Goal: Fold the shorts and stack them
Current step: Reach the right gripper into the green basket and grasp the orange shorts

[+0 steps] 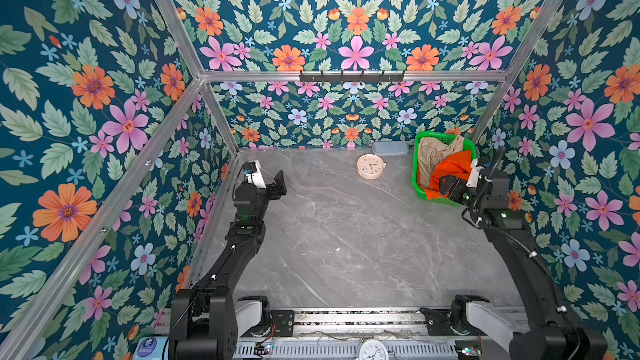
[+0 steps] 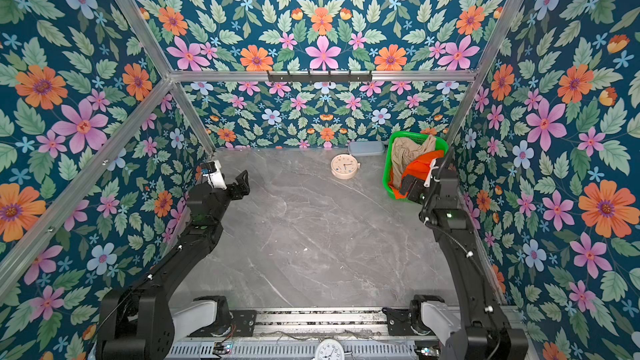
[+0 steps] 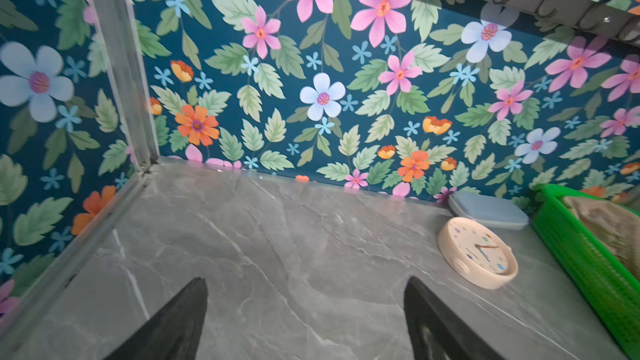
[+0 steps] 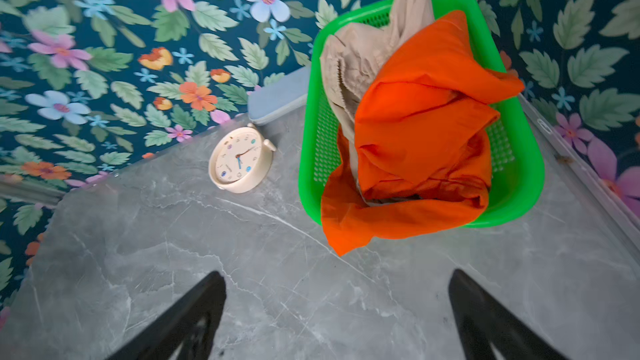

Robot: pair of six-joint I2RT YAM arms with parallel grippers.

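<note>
The two shorts lie crumpled in a green basket (image 1: 415,167) (image 4: 530,167) at the back right of the grey table. The orange pair (image 1: 452,167) (image 2: 417,167) (image 4: 426,116) is on top and hangs over the basket's front rim. The beige pair (image 1: 433,154) (image 2: 405,154) (image 4: 349,60) sits behind it; in the left wrist view only a patch of it (image 3: 609,223) shows. My right gripper (image 1: 448,185) (image 2: 410,185) (image 4: 337,273) hovers open just in front of the basket, holding nothing. My left gripper (image 1: 278,183) (image 2: 242,183) (image 3: 306,280) is open and empty above the back left of the table.
A cream alarm clock (image 1: 370,166) (image 4: 239,162) lies on the table left of the basket. A flat blue-grey box (image 1: 390,148) rests against the back wall. A black hook rail (image 1: 351,77) runs above. Floral walls close three sides; another clock (image 1: 373,349) sits by the front rail.
</note>
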